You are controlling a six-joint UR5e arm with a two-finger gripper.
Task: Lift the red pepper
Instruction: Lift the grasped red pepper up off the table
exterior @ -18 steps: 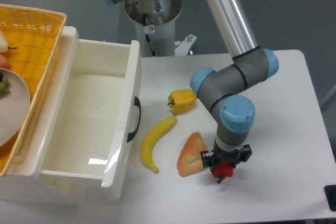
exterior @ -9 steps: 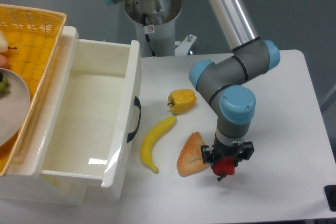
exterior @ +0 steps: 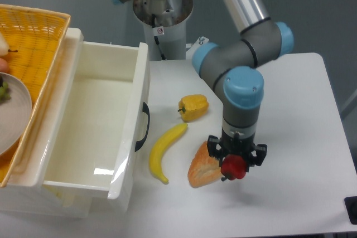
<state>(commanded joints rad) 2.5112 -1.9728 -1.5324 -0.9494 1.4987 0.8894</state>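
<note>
Small glossy red pepper [exterior: 234,166], lower centre-right of frame, clamped between black two-finger gripper [exterior: 235,160], apparently raised above white table [exterior: 295,137]. Just left, orange-brown bread wedge [exterior: 203,165], partly overlapped. Further left, yellow banana [exterior: 165,151]; above, yellow pepper [exterior: 193,107]. Open white plastic drawer [exterior: 89,132] at left; woven yellow basket [exterior: 33,32] upper left.

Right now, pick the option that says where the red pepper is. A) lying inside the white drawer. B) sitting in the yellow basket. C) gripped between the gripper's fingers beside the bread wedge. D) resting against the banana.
C: the red pepper sits clamped in the gripper, right beside the bread wedge, well apart from the banana.
</note>
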